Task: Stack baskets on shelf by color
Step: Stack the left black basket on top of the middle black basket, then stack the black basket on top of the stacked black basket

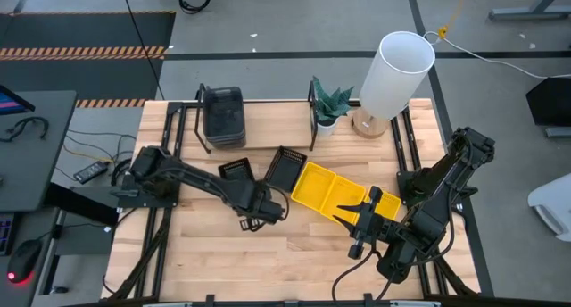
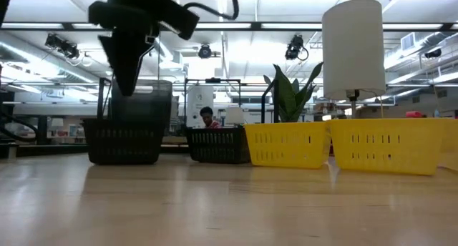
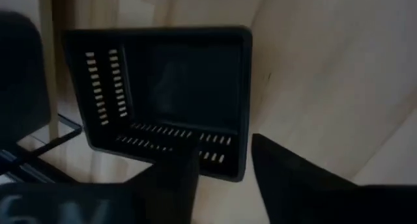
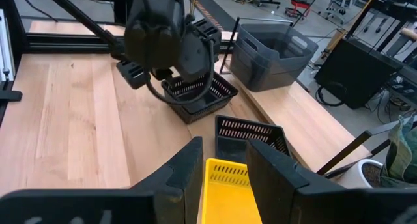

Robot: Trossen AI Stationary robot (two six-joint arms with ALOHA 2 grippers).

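From above, my left claw (image 1: 254,207) hovers beside the small black basket (image 1: 235,171) on the table – short of the shelf (image 1: 268,120); its wrist view shows fingers (image 3: 172,185) parted, the basket just ahead.

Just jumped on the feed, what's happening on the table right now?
Baskets are being sorted onto the shelf. The grey baskets sit stacked on it. The left gripper hangs over the tabletop beside a small black basket, fingers apart and holding nothing. The right gripper hovers well above a yellow basket lying on the tabletop. Another black basket lies between them.
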